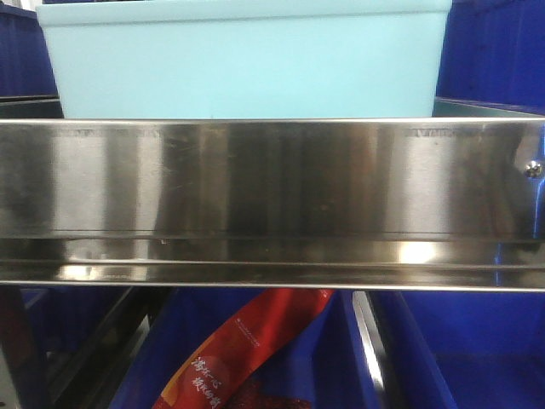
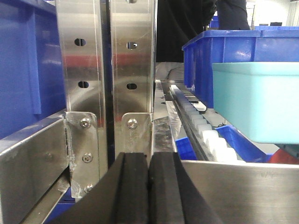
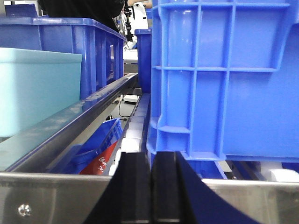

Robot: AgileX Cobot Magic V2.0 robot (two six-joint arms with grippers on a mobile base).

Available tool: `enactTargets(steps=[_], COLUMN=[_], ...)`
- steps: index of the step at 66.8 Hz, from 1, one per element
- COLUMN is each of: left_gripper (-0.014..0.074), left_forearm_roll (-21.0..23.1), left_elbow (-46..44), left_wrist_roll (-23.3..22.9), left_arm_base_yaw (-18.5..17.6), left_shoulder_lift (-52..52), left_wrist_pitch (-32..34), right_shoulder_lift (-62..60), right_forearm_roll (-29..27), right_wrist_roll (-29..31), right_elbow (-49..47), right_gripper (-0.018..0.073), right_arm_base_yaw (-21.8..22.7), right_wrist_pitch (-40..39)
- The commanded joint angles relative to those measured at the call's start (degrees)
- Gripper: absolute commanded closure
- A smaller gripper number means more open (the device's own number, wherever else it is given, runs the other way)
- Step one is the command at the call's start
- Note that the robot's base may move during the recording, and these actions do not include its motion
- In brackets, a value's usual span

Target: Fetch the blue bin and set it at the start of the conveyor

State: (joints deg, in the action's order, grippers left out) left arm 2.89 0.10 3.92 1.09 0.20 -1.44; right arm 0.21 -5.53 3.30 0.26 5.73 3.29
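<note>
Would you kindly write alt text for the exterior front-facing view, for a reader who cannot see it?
A pale cyan plastic bin stands just behind a broad, shiny stainless-steel rail that spans the frame. It is flanked by dark blue bins, and below the rail a red packet with white lettering lies among more blue bins.

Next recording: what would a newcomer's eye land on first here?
The pale blue bin fills the top of the front view, above a shiny steel rail, with dark blue bins beside it. A red packet lies below the rail. Each wrist view shows black fingers pressed shut: left gripper, right gripper.
</note>
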Motion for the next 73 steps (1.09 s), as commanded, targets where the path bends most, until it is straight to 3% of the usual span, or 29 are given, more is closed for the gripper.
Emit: enactTargets(steps=[1,28,49,55,61,67,73], left_gripper=[0.0707,0.0707,0.0707,0.0707,0.0707,0.0701,0.0625], left_forearm_roll=[0.31,0.31,1.19,1.46,1.46,0.55,0.41], left_elbow=[-0.1,-0.1,-0.1,-0.1,-3.97,-11.1,-18.41], left_wrist_roll=[0.24,0.24,0.24,0.24,0.24,0.24,0.24], left_arm_base_yaw=[-0.32,-0.32,-0.32,-0.32,-0.32,-0.32,-0.32], left_shoulder_lift=[-0.2,-0.2,-0.2,-0.2,-0.2,-0.2,2.51], left_wrist_pitch=[0.74,1.02,6.19,8.77,4.58,-4.08,-10.56], right_shoulder_lift=[-0.21,-0.21,-0.21,-0.21,-0.21,-0.21,1.18], right_forearm_roll=[0.33,0.33,0.33,-1.84,-2.43,-2.43,-2.8], right_wrist_roll=[0.21,0.21,0.21,0.21,0.21,0.21,0.21], right_elbow=[-0.26,-0.26,-0.26,-0.26,-4.63,-13.55,-22.63], right_gripper=[0.0721,0.0721,0.0721,0.0721,0.0721,0.0721,0.0695], right_arm_base_yaw=[-0.11,-0.11,-0.11,-0.11,-0.21,-0.21,-0.21], right_wrist_pitch=[-1.21,-2.04,-5.14,-6.99,-3.29,7.26,15.08])
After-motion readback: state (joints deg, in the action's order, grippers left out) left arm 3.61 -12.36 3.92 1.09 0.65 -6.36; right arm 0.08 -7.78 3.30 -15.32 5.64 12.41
